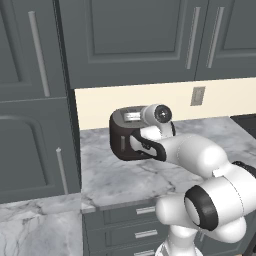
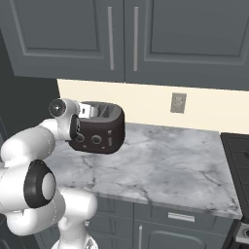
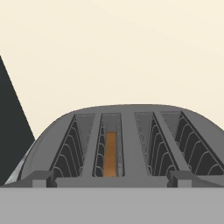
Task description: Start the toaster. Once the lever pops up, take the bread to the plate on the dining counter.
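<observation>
Showing: a rendered kitchen corner with a white robot arm reaching over a marble worktop [image 2: 165,165] toward the toaster [image 2: 99,129].
Toaster: dark brown-black and boxy with rounded corners, standing on the worktop near the cream back wall [image 1: 150,97]; two round knobs face forward in the right base view.
Toaster top: seen close in the hand view as a grey slotted surface [image 3: 127,131] with four long slots running away from the camera.
Bread: a thin golden-brown slice [image 3: 110,153] standing upright, sunk inside the second slot from the left; it sits below the rim of that slot.
Gripper: two small dark finger tips [image 3: 41,177] rise at the bottom of the hand view, spread wide apart with nothing between them; the gripper [image 3: 112,178] sits just in front of the toaster top, its tips at either side of the slots.
Arm: in both base views its wrist hides part of the toaster.
Surroundings: grey cabinets [image 2: 121,34] hang above, grey drawers [image 1: 125,220] sit under the worktop, and a wall socket [image 2: 178,103] is on the back wall, right of the toaster.
</observation>
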